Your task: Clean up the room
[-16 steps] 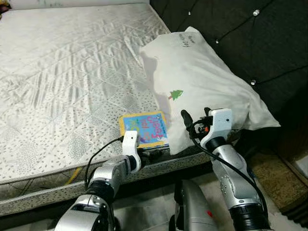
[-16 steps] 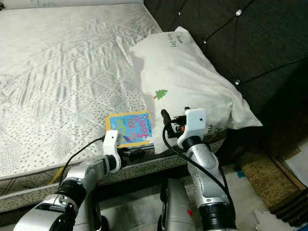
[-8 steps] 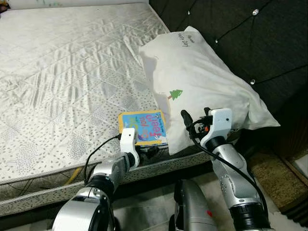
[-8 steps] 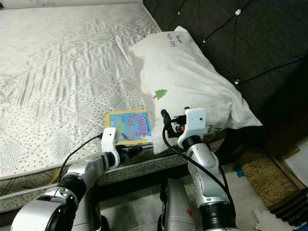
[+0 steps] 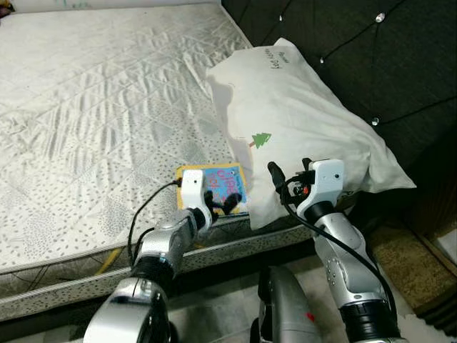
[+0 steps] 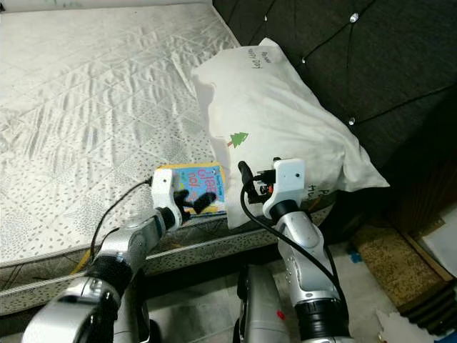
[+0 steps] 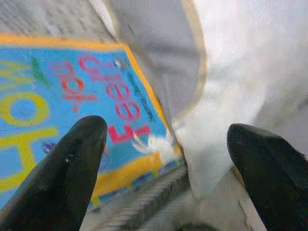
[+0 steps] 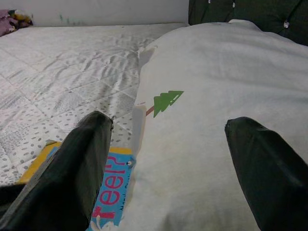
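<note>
At the mattress (image 5: 86,107) edge, the wide-open left gripper (image 5: 220,204) should straddle the blue, yellow-bordered picture book (image 5: 227,184) before closing; the right gripper (image 8: 168,159) hangs spread wide.

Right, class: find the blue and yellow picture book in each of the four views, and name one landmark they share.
Left eye view: picture book at the mattress's near edge, under the left hand.
Right eye view: same spot, beside the pillow.
Left wrist view: lying past one black finger.
Right wrist view: a corner beside one finger.
Shared landmark: the white pillow.
</note>
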Controlling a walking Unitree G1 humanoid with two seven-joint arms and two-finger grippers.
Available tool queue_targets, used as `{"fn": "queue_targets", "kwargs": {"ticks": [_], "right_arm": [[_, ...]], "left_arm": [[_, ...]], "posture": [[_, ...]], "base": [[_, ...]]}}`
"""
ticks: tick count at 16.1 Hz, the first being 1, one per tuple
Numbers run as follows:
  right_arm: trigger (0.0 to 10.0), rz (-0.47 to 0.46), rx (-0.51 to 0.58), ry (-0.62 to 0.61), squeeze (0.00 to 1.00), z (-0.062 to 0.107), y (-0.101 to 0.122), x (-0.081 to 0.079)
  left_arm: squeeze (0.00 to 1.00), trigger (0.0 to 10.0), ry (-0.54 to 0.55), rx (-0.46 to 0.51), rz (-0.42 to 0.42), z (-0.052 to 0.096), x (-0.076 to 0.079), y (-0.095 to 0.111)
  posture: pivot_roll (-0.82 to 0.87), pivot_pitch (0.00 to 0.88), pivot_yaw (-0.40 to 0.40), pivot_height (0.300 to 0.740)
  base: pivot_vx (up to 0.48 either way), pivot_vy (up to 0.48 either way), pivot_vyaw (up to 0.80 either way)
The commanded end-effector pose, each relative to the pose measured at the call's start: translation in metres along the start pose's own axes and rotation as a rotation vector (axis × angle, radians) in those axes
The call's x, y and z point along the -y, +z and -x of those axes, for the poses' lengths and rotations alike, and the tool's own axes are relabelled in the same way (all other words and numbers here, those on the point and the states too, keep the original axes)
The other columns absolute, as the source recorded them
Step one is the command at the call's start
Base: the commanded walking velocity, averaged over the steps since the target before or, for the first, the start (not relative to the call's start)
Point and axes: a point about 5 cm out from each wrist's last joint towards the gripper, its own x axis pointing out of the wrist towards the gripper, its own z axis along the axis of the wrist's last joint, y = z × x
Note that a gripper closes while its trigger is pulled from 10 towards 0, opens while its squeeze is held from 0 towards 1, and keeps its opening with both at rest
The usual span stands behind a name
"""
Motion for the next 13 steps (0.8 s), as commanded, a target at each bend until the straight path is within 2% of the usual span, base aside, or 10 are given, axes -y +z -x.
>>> {"fn": "queue_targets", "kwargs": {"ticks": [1, 2, 4, 5, 7, 9, 11, 13], "right_arm": [[10.0, 0.0, 0.005, -0.01, 0.0, -0.001, 0.003, 0.003], [10.0, 0.001, 0.0, -0.011, 0.0, 0.0, 0.002, 0.004], [10.0, 0.007, -0.019, -0.025, 0.0, 0.007, -0.001, 0.014], [10.0, 0.015, -0.029, -0.029, 0.0, 0.01, -0.002, 0.018], [10.0, 0.029, -0.042, -0.03, 0.0, 0.013, -0.004, 0.022], [10.0, 0.044, -0.055, -0.033, 0.0, 0.017, -0.006, 0.027], [10.0, 0.049, -0.063, -0.043, 0.0, 0.021, -0.005, 0.033], [10.0, 0.056, -0.065, -0.042, 0.0, 0.028, -0.003, 0.034]], "left_arm": [[0.0, 10.0, 0.047, 0.02, 0.0, 0.008, -0.004, -0.002], [0.0, 10.0, 0.061, 0.038, 0.026, 0.014, -0.007, -0.003], [0.0, 10.0, 0.174, 0.074, 0.026, 0.039, -0.03, -0.006], [0.0, 10.0, 0.209, 0.088, 0.028, 0.049, -0.038, -0.005], [0.0, 10.0, 0.269, 0.107, 0.022, 0.063, -0.046, -0.004], [0.0, 10.0, 0.354, 0.131, 0.062, 0.077, -0.057, -0.004], [0.0, 10.0, 0.39, 0.114, 0.081, 0.081, -0.067, -0.007], [0.0, 10.0, 0.386, 0.086, 0.066, 0.075, -0.071, -0.009]], "posture": [[-0.1, 0.111, -0.055, 0.56], [-0.09, 0.113, -0.057, 0.56], [-0.08, 0.119, -0.065, 0.56], [-0.08, 0.122, -0.067, 0.56], [-0.07, 0.13, -0.07, 0.56], [-0.07, 0.135, -0.07, 0.56], [-0.08, 0.138, -0.072, 0.56], [-0.09, 0.137, -0.069, 0.56]], "base": [[0.0, 0.0, 0.0], [0.0, 0.0, 0.0], [0.0, 0.0, 0.0], [0.0, 0.0, 0.0], [0.0, 0.0, 0.0], [0.0, 0.0, 0.0], [0.0, 0.0, 0.0], [0.0, 0.0, 0.0]]}}
